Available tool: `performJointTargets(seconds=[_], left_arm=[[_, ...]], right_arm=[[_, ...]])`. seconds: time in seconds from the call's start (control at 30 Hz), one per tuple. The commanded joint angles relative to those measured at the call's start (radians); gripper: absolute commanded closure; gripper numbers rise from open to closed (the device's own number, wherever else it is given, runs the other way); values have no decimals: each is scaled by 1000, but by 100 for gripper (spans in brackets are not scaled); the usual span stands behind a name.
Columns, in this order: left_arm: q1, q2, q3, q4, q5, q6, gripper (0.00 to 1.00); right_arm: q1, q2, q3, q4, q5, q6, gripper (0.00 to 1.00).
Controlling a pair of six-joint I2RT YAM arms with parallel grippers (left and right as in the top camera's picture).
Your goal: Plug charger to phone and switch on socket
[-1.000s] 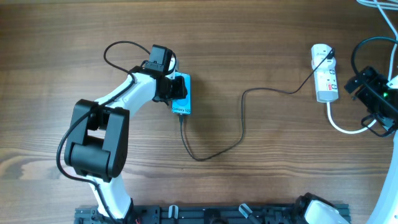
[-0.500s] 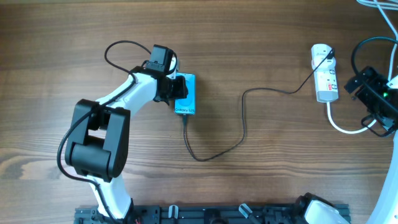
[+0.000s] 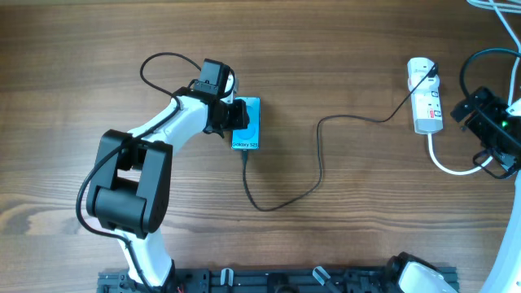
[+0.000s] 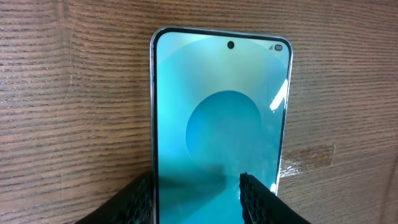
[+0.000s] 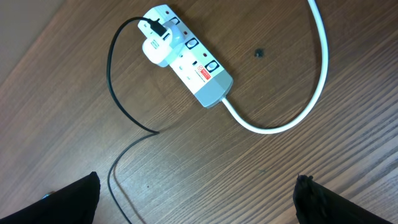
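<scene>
Phone (image 3: 247, 124) has shifted right and a little toward the near edge since the earlier overhead frame, and the left gripper (image 4: 196, 182) has travelled with it. Its jaws are partly spread: one finger (image 4: 142, 198) is at the phone's left edge and the other is over the lower screen, so this is not a pinch across the width. Charger (image 3: 319, 155) still runs from the socket (image 3: 425, 96) in the same loose S, its free end meeting the phone's bottom edge (too small to tell whether it is seated). The shift looks like a sideways slide of the phone with the tip moving along, so the plugging step is probably nearly done. Right gripper (image 5: 196, 179) is unchanged, spread wide and empty, hovering near the socket, with the switch apparently still to press.
</scene>
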Motion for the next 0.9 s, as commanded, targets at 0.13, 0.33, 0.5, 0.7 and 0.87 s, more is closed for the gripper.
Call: performJointTargets(seconds=[0.13, 0.33, 0.5, 0.7, 0.87], left_arm=[[-1, 39, -3, 2, -56, 2, 43], [81, 39, -3, -5, -62, -74, 0], [172, 39, -3, -35, -62, -117, 0], [267, 39, -3, -66, -61, -156, 0], [264, 39, -3, -65, -61, -156, 0]], right_arm=[[-2, 0, 3, 3, -16, -12, 0], [-2, 0, 3, 3, -16, -12, 0], [-2, 0, 3, 3, -16, -12, 0], [-2, 0, 3, 3, -16, -12, 0], [-2, 0, 3, 3, -16, -12, 0]])
